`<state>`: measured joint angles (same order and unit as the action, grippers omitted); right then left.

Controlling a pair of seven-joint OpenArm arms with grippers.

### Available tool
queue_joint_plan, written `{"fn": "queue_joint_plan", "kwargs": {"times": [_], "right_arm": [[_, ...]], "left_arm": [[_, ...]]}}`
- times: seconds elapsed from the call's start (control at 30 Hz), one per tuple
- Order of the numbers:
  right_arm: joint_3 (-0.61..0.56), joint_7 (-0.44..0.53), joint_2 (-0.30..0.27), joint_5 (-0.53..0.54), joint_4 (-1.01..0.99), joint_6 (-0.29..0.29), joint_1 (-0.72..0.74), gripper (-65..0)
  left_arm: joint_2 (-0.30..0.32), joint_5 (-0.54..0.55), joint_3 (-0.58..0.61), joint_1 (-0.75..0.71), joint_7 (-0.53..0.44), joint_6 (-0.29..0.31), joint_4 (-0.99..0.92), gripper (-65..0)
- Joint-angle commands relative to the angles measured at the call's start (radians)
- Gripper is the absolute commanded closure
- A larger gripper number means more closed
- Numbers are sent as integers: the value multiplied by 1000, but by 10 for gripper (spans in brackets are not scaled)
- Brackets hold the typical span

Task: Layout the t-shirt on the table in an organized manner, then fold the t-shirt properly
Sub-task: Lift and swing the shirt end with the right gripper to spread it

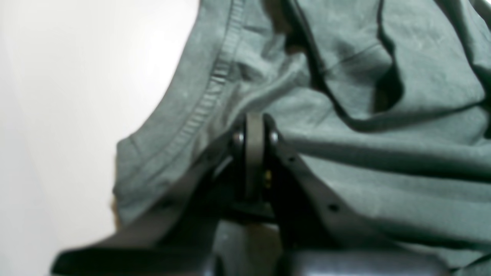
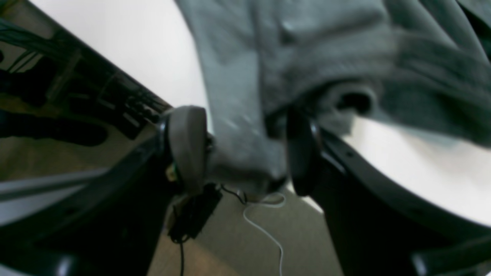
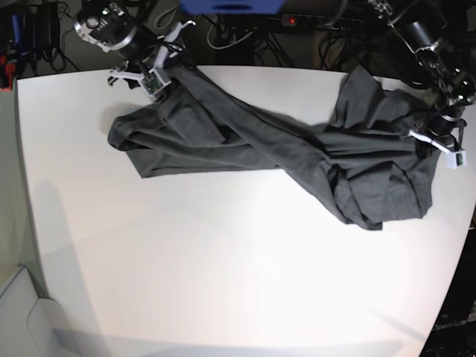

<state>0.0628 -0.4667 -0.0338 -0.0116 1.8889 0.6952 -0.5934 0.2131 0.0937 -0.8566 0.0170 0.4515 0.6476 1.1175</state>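
The dark grey t-shirt (image 3: 282,149) lies twisted and stretched across the far half of the white table (image 3: 223,260), wrinkled and bunched at its right end. At the far left corner my right gripper (image 3: 165,78) is open around one end. In the right wrist view its jaws (image 2: 245,153) stand wide around a thick bunch of the t-shirt (image 2: 307,46) that hangs past the table (image 2: 134,50) edge. By the table's right edge my left gripper (image 3: 435,141) grips the other end. In the left wrist view its fingertips (image 1: 255,138) are pressed together, with the t-shirt (image 1: 383,172) pulled into folds around them.
Cables and dark equipment (image 3: 245,30) crowd the space behind the table's far edge. Below the right gripper the floor shows a white cable (image 2: 264,226) and a black box (image 2: 191,214). Bare table (image 1: 57,96) lies left of the shirt's hem in the left wrist view.
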Motion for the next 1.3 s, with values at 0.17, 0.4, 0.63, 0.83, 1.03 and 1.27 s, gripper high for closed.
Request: {"fn": "queue_joint_plan", "kwargs": {"times": [0.17, 0.4, 0.63, 0.83, 1.03, 1.27], "right_arm": [[-4, 18, -2, 17, -59, 3, 31, -271], [-11, 19, -22, 17, -7, 3, 25, 0], [-1, 23, -21, 19, 156, 3, 36, 0], [33, 23, -22, 19, 156, 3, 149, 0], [105, 12, -4, 19, 154, 3, 370, 0], [185, -252, 15, 19, 64, 3, 758, 0]], "left_arm": [[13, -15, -2, 1, 16, -8, 8, -4], [13, -15, -2, 1, 16, -8, 8, -4], [13, -15, 0, 2, 16, -8, 8, -4], [13, -19, -5, -1, 16, -8, 8, -4], [13, -21, -3, -22, 16, -8, 28, -4], [3, -21, -8, -38, 26, -8, 102, -4]]}}
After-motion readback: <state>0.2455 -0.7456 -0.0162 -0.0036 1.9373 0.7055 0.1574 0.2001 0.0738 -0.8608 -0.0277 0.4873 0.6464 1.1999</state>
